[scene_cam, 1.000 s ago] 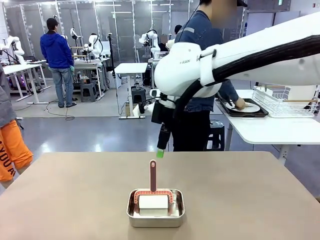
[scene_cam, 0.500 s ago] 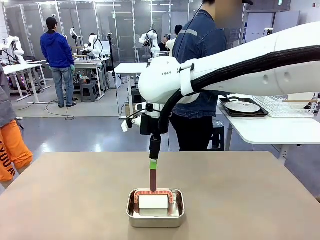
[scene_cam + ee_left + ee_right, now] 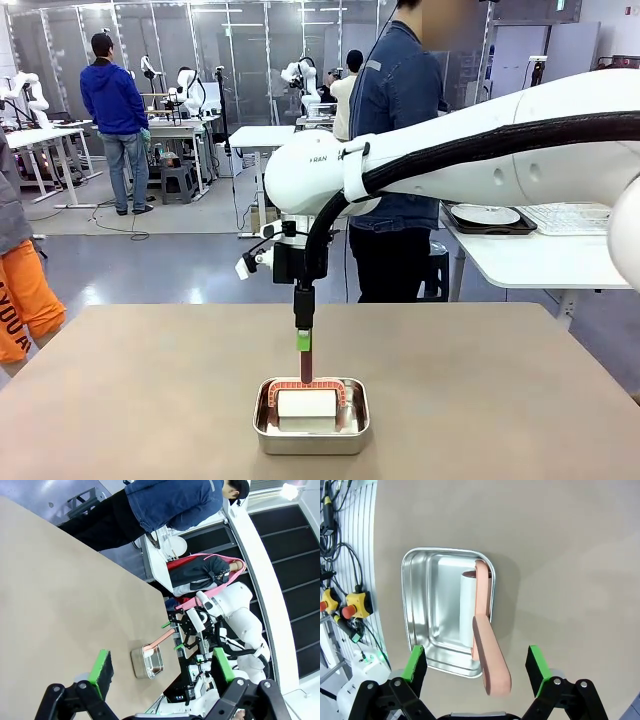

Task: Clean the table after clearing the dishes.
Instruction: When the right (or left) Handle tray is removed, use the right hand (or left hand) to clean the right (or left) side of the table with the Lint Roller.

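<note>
Right gripper (image 3: 476, 672) wide open around pink roller handle (image 3: 490, 655), not touching. Left gripper (image 3: 162, 667) open, empty. Front view: pan (image 3: 311, 440) wall hides bottom of roll (image 3: 306, 404).

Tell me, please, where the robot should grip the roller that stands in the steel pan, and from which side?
Grip the upright handle of the roller near its free top end, coming straight down from above. It rises clear of the pan, while the white roll lies low between the walls. The open right hand straddles it, one pad on either side.
</note>
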You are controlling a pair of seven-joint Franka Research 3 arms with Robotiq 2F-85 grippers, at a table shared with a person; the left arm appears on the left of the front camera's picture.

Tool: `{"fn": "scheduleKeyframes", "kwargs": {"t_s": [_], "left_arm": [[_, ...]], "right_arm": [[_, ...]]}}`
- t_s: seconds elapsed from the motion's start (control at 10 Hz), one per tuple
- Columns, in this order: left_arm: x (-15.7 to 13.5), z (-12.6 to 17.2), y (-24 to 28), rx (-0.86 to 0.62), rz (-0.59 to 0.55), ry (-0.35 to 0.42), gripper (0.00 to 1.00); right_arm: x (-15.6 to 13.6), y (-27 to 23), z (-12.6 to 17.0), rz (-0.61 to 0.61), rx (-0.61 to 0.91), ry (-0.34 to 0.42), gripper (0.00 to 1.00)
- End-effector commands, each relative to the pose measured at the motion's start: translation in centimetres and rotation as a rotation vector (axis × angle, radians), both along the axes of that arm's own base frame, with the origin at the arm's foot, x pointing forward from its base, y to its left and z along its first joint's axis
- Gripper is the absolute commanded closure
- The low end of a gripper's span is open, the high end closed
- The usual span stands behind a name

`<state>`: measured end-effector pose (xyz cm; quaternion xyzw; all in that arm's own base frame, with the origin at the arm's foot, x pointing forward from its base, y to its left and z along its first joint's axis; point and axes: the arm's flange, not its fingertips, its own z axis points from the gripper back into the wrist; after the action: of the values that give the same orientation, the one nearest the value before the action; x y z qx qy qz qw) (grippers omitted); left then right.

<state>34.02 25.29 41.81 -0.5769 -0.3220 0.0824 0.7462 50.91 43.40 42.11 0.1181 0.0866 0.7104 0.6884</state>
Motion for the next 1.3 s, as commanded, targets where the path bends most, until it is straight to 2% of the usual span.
{"fn": "scheduleKeyframes", "kwargs": {"t_s": [0.0, 0.3, 0.4, 0.5, 0.7, 0.9, 1.0, 1.1, 1.2], "left_arm": [[-0.38, 0.07, 0.13, -0.001, -0.011, -0.007, 0.00], [-0.38, 0.07, 0.13, -0.001, -0.011, -0.007, 0.00], [-0.38, 0.07, 0.13, -0.001, -0.011, -0.007, 0.00], [-0.38, 0.07, 0.13, -0.001, -0.011, -0.007, 0.00], [-0.38, 0.07, 0.13, -0.001, -0.011, -0.007, 0.00], [-0.38, 0.07, 0.13, -0.001, -0.011, -0.007, 0.00], [-0.38, 0.07, 0.13, -0.001, -0.011, -0.007, 0.00], [-0.38, 0.07, 0.13, -0.001, -0.011, -0.007, 0.00], [-0.38, 0.07, 0.13, -0.001, -0.011, -0.007, 0.00]], "right_arm": [[0.29, 0.54, -0.52, 0.033, -0.031, 0.023, 0.00], [0.30, 0.28, -0.93, 0.041, -0.037, 0.031, 0.00], [0.34, 0.23, -1.08, 0.043, -0.042, 0.032, 0.20], [0.34, 0.15, -1.13, 0.046, -0.040, 0.030, 0.57], [0.42, -0.04, -1.19, 0.040, -0.043, 0.034, 1.00], [0.41, -0.21, -1.17, 0.037, -0.041, 0.034, 1.00], [0.38, -0.18, -1.17, 0.039, -0.042, 0.034, 0.95], [0.40, -0.20, -1.16, 0.038, -0.043, 0.034, 1.00], [0.40, -0.23, -1.15, 0.039, -0.042, 0.035, 1.00]]}}
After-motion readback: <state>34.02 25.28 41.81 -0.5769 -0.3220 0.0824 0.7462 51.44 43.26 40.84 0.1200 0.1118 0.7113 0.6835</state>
